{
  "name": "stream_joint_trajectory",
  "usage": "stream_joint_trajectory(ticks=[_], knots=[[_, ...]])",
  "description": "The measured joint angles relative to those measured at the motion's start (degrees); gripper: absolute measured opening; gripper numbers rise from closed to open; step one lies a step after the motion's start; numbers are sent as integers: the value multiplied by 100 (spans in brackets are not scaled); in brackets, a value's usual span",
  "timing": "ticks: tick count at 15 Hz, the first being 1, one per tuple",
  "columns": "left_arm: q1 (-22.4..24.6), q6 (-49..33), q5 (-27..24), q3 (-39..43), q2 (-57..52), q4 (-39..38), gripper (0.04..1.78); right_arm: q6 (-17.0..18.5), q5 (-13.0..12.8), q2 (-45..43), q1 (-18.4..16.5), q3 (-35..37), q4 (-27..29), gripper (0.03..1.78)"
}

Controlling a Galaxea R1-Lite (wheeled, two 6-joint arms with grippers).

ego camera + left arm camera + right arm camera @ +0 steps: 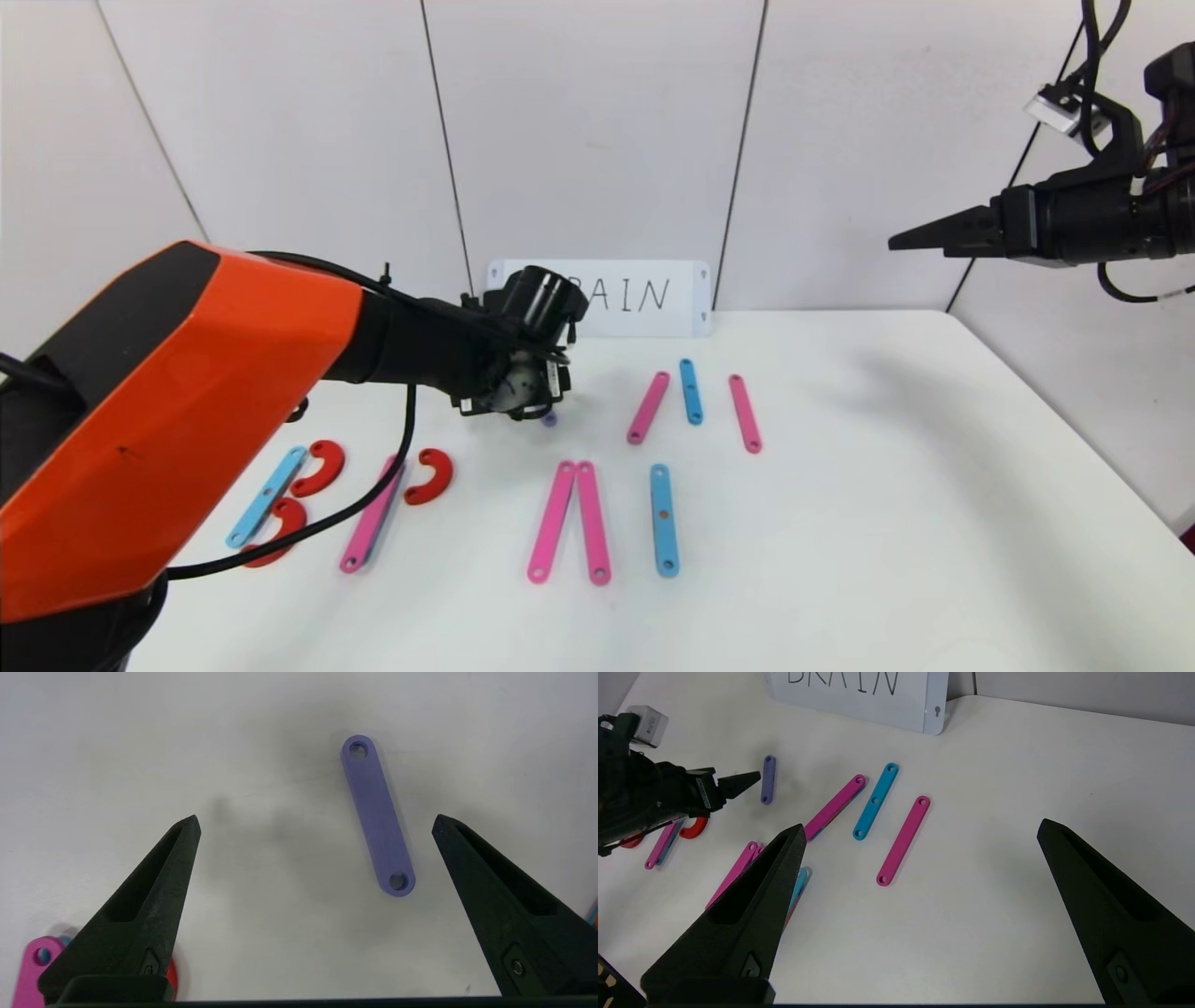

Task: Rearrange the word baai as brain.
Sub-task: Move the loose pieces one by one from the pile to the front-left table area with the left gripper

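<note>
Purple strip (377, 815) lies flat, lengthwise between open left gripper (316, 821) fingers.

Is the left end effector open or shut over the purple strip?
Open: the left end effector has its fingers spread, with the purple strip lying flat on the table between them, untouched.

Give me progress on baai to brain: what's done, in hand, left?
Done: B of light-blue strip and red half-rings stands; an R-like pink strip with half-ring beside it.

In hand: nothing. The left gripper hangs open over the short purple strip, which lies flat, ungripped.

Left: A lacks a crossbar; the far pink and blue strips lie loose. Right gripper open, raised aside.
</note>
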Motion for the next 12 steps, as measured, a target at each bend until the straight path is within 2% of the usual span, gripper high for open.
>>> stream_joint_trajectory(ticks=[7, 10, 12], knots=[[-88, -201, 277, -318, 477, 2, 172, 0, -1, 0, -2, 0, 5, 174], [-112, -188, 295, -325, 532, -12, 152, 0, -1, 0, -2, 2, 6, 173], [-118, -188, 295, -325, 573, -30, 125, 0, 0, 0, 0, 5, 9, 173]])
